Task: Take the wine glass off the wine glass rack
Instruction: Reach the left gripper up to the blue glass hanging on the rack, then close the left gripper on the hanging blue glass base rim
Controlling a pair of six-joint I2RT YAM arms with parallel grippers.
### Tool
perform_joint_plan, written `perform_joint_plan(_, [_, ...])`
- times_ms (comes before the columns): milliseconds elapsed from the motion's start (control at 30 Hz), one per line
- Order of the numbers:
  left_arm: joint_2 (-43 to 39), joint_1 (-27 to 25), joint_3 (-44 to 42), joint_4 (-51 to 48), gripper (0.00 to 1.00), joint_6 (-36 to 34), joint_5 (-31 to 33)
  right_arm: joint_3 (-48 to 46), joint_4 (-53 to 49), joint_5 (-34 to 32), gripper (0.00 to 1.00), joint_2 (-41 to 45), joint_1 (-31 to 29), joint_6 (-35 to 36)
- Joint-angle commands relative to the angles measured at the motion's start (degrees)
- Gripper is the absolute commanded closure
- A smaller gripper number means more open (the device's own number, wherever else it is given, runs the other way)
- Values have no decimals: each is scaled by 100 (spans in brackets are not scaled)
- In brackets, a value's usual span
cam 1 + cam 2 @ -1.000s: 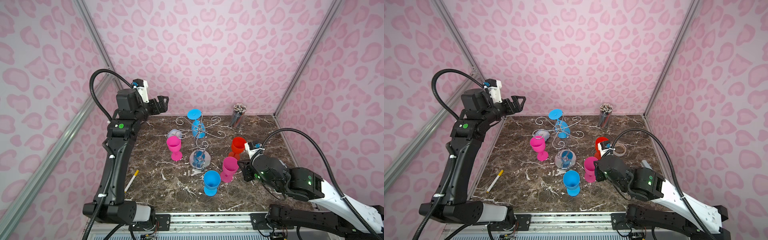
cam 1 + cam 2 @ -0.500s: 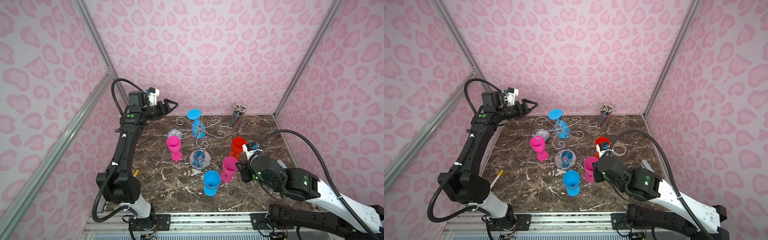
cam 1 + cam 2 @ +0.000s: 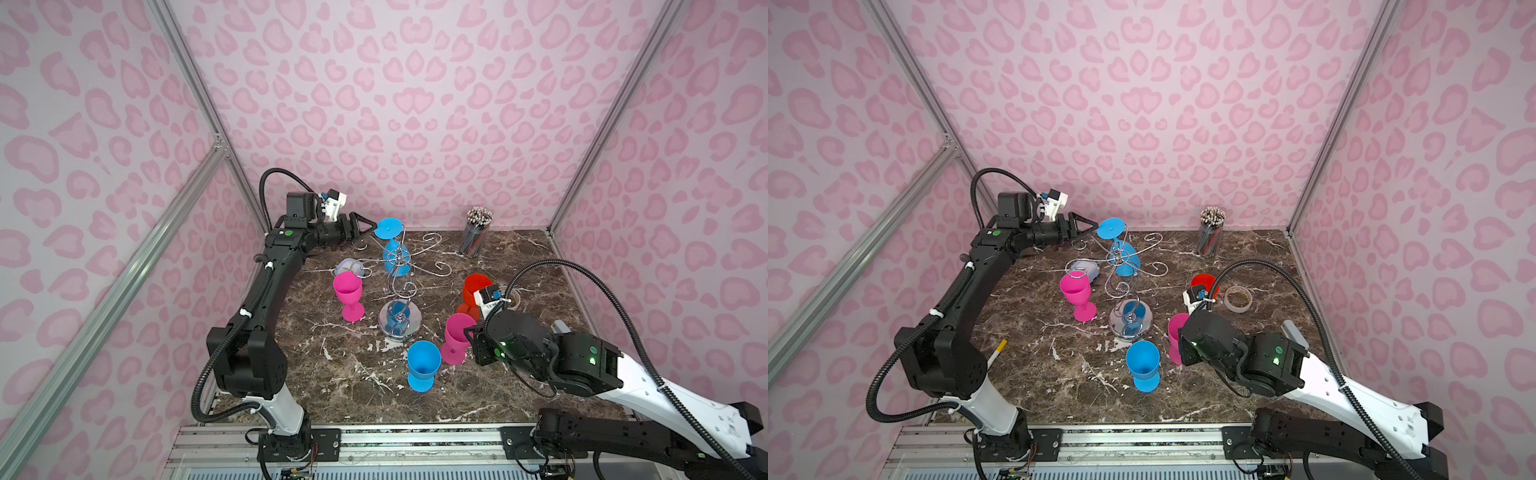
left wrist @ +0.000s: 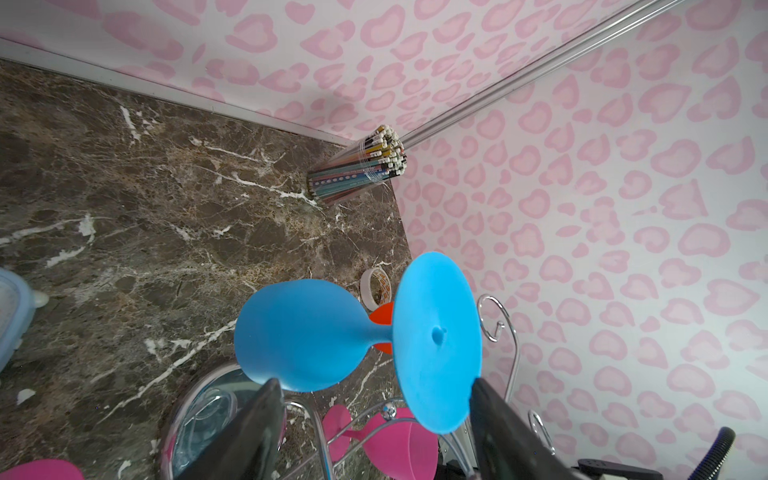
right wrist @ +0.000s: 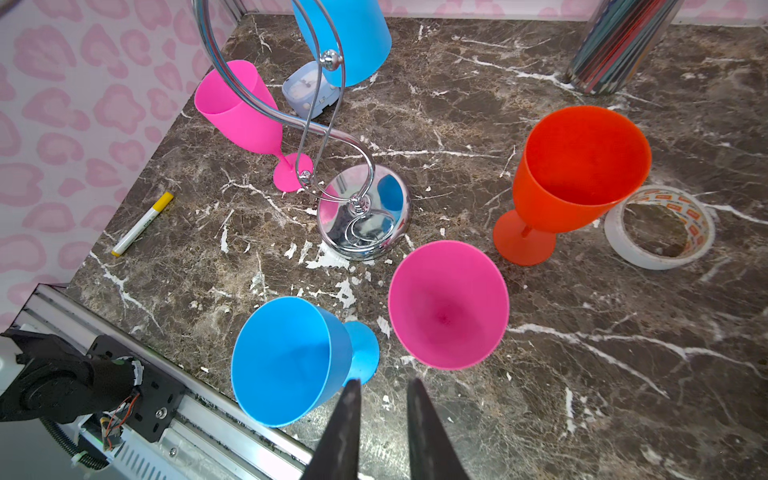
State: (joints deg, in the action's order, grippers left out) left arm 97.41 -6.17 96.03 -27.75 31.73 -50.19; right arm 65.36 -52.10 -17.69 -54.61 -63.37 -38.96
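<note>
The wine glass rack [image 3: 409, 328] is the main worry. It is a thin wire stand on one round base, and I judge that a sideways tug high up could tilt it onto the blue glass [image 3: 423, 363] and pink glass [image 3: 457, 338] standing just in front. The wine glass [image 4: 303, 336], also blue, hangs upside down from an arm near the rack's top, foot uppermost. Drawn the wrong way along the wire, the foot could catch on a scroll. The left gripper [image 4: 374, 386] is at that foot, jaws apart on either side and not clamped. A bite on the thin rim may slip. The right gripper [image 5: 382, 386] hovers well above the table by the front glasses, jaws nearly together and empty.

Pink blotch-patterned walls [image 3: 395, 104] enclose the cell. The dark marbled surface [image 3: 332, 399] is crowded with a cup of pencils [image 3: 477, 235], a tape roll [image 3: 1237, 298], a small clock [image 3: 1084, 269] and a marker [image 3: 997, 352].
</note>
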Motion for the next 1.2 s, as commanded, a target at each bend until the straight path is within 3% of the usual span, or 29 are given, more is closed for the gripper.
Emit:
perform_joint_plan(0, [72,-15,-14,276,32,112,-196,-5,42,21,78,-21,1,-63])
perform_joint_plan(267, [226,-68,-17,711,40,528,-418,-54,68,104,79,-66,1,-134])
perform_joint_plan(1167, [-20,257,396,795,37,528,-157,-76,93,154,79,-68,1,-125])
